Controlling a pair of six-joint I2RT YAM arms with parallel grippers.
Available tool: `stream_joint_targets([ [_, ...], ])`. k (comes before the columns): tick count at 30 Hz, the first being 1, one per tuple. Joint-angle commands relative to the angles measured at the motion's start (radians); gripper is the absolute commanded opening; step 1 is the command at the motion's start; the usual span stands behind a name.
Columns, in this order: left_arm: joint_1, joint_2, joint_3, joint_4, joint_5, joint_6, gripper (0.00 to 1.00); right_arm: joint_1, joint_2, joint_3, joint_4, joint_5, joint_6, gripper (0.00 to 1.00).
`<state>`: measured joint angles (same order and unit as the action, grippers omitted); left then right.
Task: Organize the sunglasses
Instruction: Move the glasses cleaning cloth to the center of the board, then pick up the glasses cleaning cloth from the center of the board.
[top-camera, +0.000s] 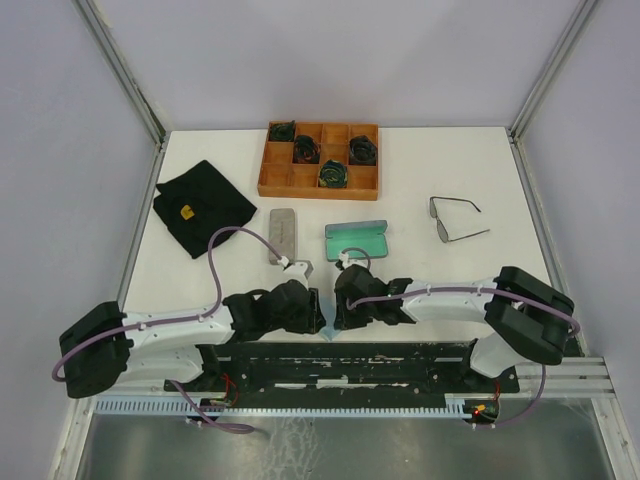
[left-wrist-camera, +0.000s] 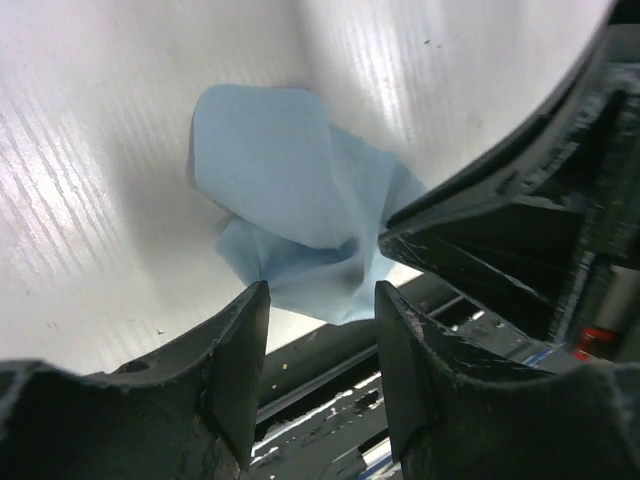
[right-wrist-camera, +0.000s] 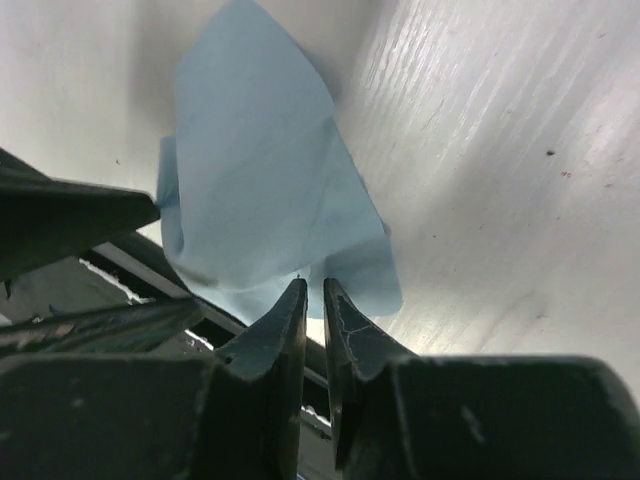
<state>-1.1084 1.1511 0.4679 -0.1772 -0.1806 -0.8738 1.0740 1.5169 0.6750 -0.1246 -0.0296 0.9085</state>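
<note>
Left wrist view shows a light blue cloth (left-wrist-camera: 290, 200) crumpled over the white tabletop (left-wrist-camera: 100, 200). Its lower corner dips between the fingers of the left pincer (left-wrist-camera: 320, 290), which stand apart and squeeze nothing: released. From the other wrist, the right pincer (right-wrist-camera: 313, 287) is narrowed to a slit right at the cloth's bottom edge. Whether any fabric is actually caught in that slit I cannot tell.

One pair of sunglasses (top-camera: 457, 222) lies unfolded out on the right of the tabletop, well apart from both arms. An open teal case (top-camera: 357, 240) and a grey case (top-camera: 284, 232) sit nearer the middle. I can't spot a second pair from where I stand.

To my eye the step in hand is getting this cloth under control with both arms. To do it well, the right pincer wants a firm bite on a single edge before anything is pulled. The left should clench on the corner it straddles, not on a bunched fold. The two could then draw apart gently so the cloth opens flat instead of slipping free. The arms are nose to nose by the near rail, so small moves seem wise, to keep the fingers from knocking each other.
</note>
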Motion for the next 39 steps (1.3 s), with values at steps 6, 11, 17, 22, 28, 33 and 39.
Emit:
stream_joint_targets([
  [6,-0.001,-0.164,0.031,-0.03,-0.064,0.008,0.57,0.01,0.016,0.076,-0.237,0.218,-0.061,0.19],
  [11,0.027,-0.236,0.033,-0.091,-0.104,0.009,0.59,0.008,0.0,0.081,-0.318,0.239,-0.115,0.18],
  [17,0.078,-0.27,0.015,-0.106,-0.099,0.011,0.61,-0.004,-0.027,0.077,-0.367,0.241,-0.185,0.18],
  [22,0.123,-0.239,0.007,-0.057,-0.069,0.026,0.6,-0.041,-0.068,0.071,-0.389,0.211,-0.28,0.22],
  [28,0.174,-0.117,0.05,0.024,-0.021,0.101,0.58,-0.096,-0.115,0.078,-0.425,0.185,-0.42,0.31],
  [33,0.178,0.012,0.119,0.049,-0.02,0.177,0.57,-0.164,-0.149,0.114,-0.444,0.187,-0.487,0.4],
  [39,0.183,0.142,0.204,0.065,0.003,0.316,0.56,-0.183,-0.265,0.108,-0.469,0.248,-0.386,0.56],
])
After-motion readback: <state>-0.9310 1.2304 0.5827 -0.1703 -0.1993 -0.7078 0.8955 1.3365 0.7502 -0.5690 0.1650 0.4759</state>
